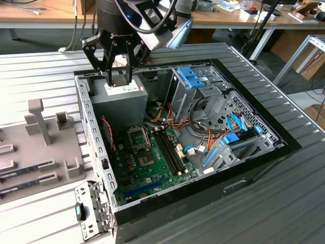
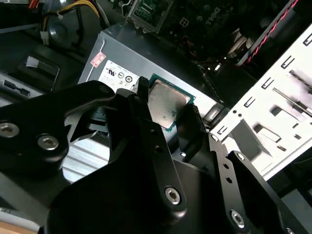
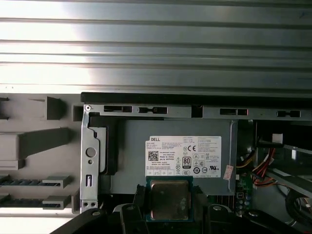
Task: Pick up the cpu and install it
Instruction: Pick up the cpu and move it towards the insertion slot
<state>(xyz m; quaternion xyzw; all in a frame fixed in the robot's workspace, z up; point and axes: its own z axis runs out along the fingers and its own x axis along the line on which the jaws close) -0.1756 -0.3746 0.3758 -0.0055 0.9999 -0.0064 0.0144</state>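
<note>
Now, gripper: hangs over the power supply, in the corner of the open case at the exterior view's upper left, tips down at the supply's top.
Fingers: drawn in to a narrow span, one on each of two opposite edges of the cpu; no gap shows between finger and cpu in both wrist views.
Cpu: clamped between the fingers, flat, silver top up, thin green rim showing round it. It is over the supply's grey top, and in the first wrist view one edge meets the lower border of the white label.
Lifted or resting: cannot tell whether the cpu touches the supply's top.
Socket: metal-framed, on the green board inside the case, well apart from the gripper.
Table: slatted metal, under the case.
Tray: grey, on the exterior view's left, just beside the case.
</note>
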